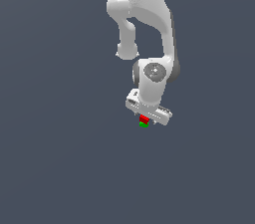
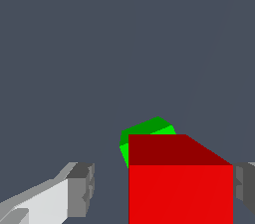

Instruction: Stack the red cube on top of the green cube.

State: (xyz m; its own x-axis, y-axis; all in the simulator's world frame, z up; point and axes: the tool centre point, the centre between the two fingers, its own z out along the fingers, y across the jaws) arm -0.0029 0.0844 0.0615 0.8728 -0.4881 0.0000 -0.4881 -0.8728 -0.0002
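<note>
Closest in the wrist view is the red cube (image 2: 180,188), huge in the lower right of the frame, its bright top face cut off by the bottom edge and its darker side face dropping away below it. On one side a grey finger pad (image 2: 81,189) on its white finger sits apart from the cube with a clear strip of grey floor between them; on the other side, at the right edge, a second pad is right beside the cube's edge, and I cannot tell whether it touches. So the gripper (image 2: 162,190) reads as released, jaws spread wider than the cube and not clamping it.

Just behind the red cube peeks the green cube (image 2: 147,129), only a dark side and slivers of its bright top showing, turned slightly askew compared with the red one. Beyond that, plain dark grey floor (image 2: 99,44) fills the rest.

Over in the exterior view, it all sits just right of centre, a little below the middle of the frame. The gripper (image 1: 148,118) hangs down from the white arm (image 1: 149,24), which comes in from the top edge. Right under the hand there's a tiny red cube (image 1: 144,118) directly on top of the green cube (image 1: 143,124), the two touching. The green one rests on the floor (image 1: 60,168).
</note>
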